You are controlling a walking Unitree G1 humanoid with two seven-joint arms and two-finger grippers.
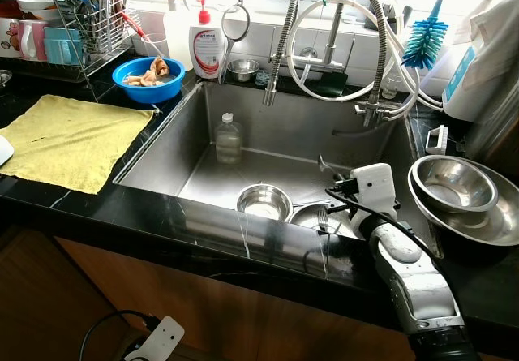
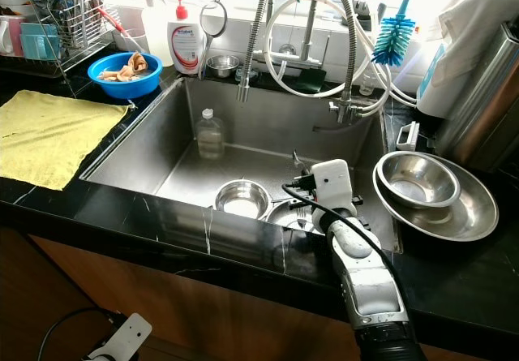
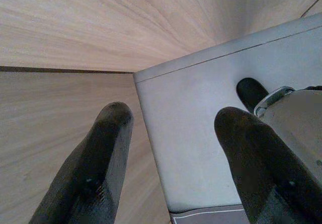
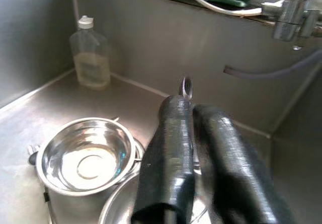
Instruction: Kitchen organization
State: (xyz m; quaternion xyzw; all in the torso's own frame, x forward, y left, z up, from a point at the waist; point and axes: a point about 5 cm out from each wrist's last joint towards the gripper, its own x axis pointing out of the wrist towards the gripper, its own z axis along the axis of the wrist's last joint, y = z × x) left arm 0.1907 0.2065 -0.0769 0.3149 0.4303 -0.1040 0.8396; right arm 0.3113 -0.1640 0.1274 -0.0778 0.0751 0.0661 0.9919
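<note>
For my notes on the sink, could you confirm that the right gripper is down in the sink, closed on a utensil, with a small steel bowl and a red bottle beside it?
Not quite: the bottle is clear plastic, as the right wrist view shows. The rest holds: the right gripper is down in the sink, closed on a utensil, with the small steel bowl beside it.

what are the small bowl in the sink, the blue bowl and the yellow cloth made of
Small bowl: likely polished stainless steel, mirror-like reflections. Blue bowl: probably plastic, uniform colour, soft sheen. Yellow cloth: woven fabric, matte, slightly wrinkled.
</note>
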